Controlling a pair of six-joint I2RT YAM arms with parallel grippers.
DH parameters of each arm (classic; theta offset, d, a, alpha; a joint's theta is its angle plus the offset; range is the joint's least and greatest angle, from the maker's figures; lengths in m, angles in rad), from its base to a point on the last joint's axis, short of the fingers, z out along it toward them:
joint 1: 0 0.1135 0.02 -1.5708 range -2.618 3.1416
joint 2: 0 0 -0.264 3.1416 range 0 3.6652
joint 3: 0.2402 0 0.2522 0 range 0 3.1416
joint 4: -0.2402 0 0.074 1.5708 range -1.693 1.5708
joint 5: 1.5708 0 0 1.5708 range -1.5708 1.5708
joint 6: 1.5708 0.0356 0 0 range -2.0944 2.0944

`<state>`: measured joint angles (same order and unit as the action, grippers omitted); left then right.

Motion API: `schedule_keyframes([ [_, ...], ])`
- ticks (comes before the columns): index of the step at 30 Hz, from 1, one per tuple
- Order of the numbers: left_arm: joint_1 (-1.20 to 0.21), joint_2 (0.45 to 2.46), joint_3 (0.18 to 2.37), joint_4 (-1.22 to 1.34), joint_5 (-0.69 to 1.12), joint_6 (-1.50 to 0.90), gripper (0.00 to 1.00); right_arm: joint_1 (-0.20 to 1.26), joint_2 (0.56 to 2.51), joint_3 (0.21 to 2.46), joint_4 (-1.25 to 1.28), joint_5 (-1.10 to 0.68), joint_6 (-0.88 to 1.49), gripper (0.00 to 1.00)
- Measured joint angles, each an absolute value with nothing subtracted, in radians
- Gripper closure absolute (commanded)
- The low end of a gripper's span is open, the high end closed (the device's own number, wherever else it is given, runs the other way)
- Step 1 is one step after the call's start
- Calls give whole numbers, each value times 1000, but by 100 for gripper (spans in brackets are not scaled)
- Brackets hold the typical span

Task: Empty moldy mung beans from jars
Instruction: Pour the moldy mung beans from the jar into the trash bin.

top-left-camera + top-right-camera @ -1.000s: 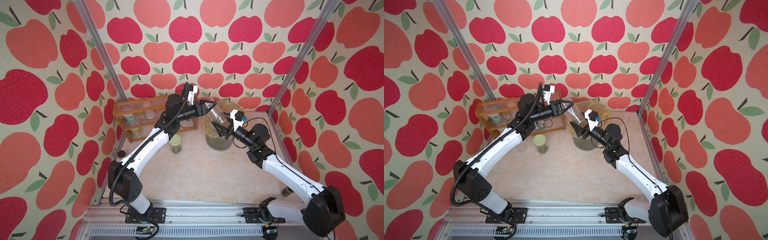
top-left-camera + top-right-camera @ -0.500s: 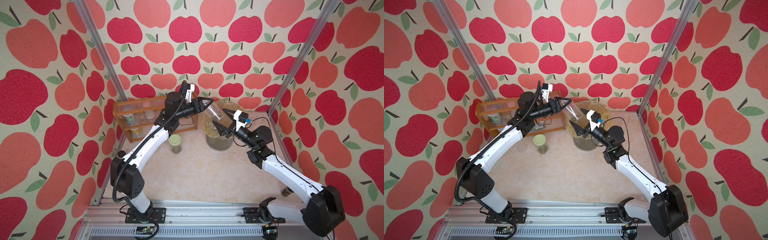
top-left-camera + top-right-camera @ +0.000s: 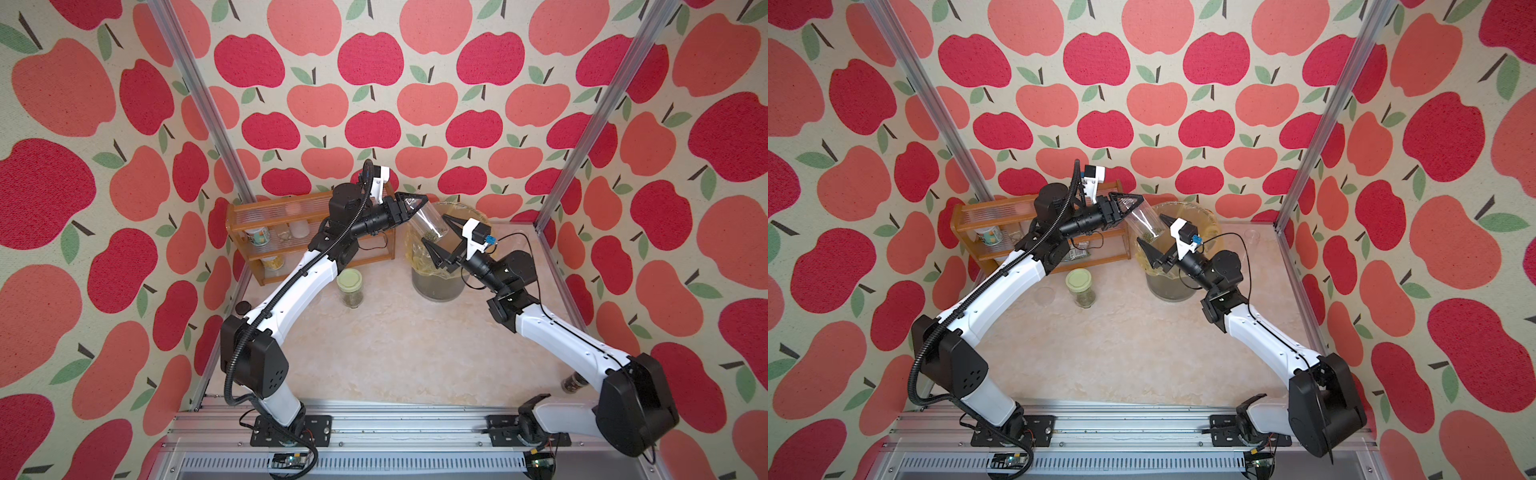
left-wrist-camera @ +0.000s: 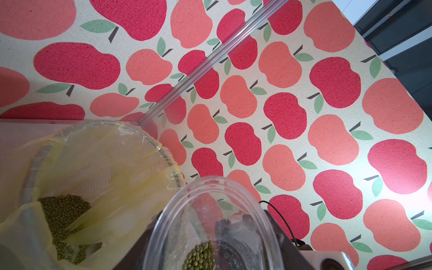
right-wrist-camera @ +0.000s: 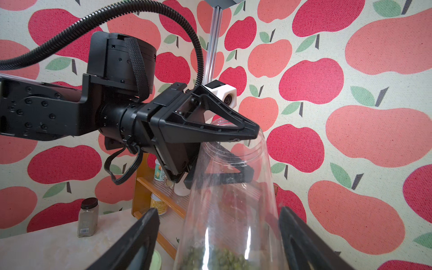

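Clear jar (image 3: 424, 217) clamped by left hand (image 3: 419, 203), right hand (image 3: 433, 229) now released, wider.

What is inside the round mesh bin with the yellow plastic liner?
A pile of small olive-green mung beans lies in the yellow liner of the round mesh bin. Liner folds cover the rest of the bottom.

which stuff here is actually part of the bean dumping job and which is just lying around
Job: tilted clear jar, mung beans, lined bin.
Lying about: wooden rack, white tub, brown-capped jar.
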<state>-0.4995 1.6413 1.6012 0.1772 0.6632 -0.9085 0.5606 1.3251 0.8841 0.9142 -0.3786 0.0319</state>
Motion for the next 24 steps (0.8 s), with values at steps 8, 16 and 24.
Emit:
schedule_keyframes([
  [8, -514, 1606, 1588, 204, 655, -920, 57, 548, 1364, 884, 954, -381, 73, 16],
  [16, -519, 1604, 1566, 242, 655, -957, 58, 546, 1364, 884, 979, -392, 101, 16],
  [24, -524, 1604, 1564, 260, 651, -983, 59, 542, 1393, 917, 1007, -414, 135, 16],
])
